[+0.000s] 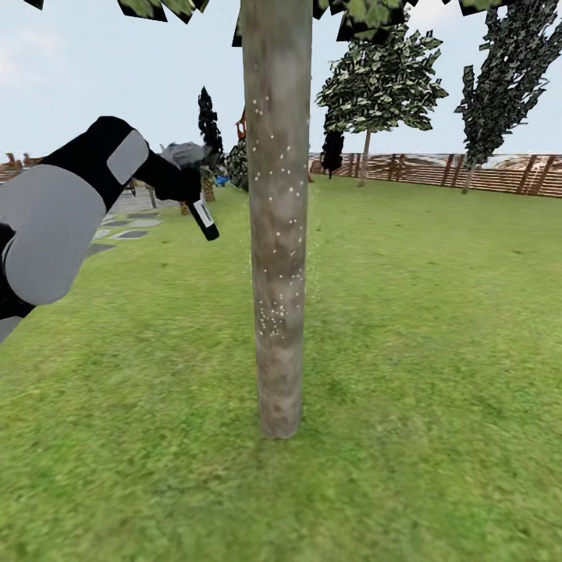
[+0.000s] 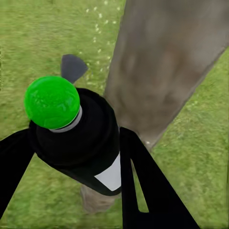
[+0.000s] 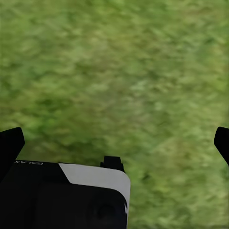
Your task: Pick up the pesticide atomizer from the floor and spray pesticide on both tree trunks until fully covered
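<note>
In the head view the left arm reaches in from the left, and the left gripper [image 1: 186,183] holds the pesticide atomizer [image 1: 204,219] raised above the lawn [image 1: 437,328], just left of the near tree trunk [image 1: 277,234] and apart from it. The dark bottle with its white label hangs tilted down below the black fingers, its lower end slanting toward the trunk. The trunk stands upright in the grass in the middle of the view, mottled grey-brown, with fine white specks of pesticide [image 1: 275,316] dotted over its middle stretch and clustered thicker lower down; its lowest part looks bare of them.

In the left wrist view the left gripper [image 2: 76,152] has its two black fingers [image 2: 143,186] closed against either side of the atomizer [image 2: 81,143], whose dark body bears a white label and a bright green round part; the trunk [image 2: 167,67] rises just beyond it, with white specks [image 2: 98,26] scattered over the grass beside it.

Farther off, a second tree [image 1: 382,82] with a blocky green canopy stands before the brown slat fence [image 1: 460,172], and grey paving [image 1: 129,222] lies behind the left arm.

In the right wrist view the right gripper [image 3: 114,143] hangs over plain grass [image 3: 124,71], its dark fingertips [image 3: 9,145] showing at opposite edges of the picture, set wide apart with nothing between them; blur hides finer detail there.
</note>
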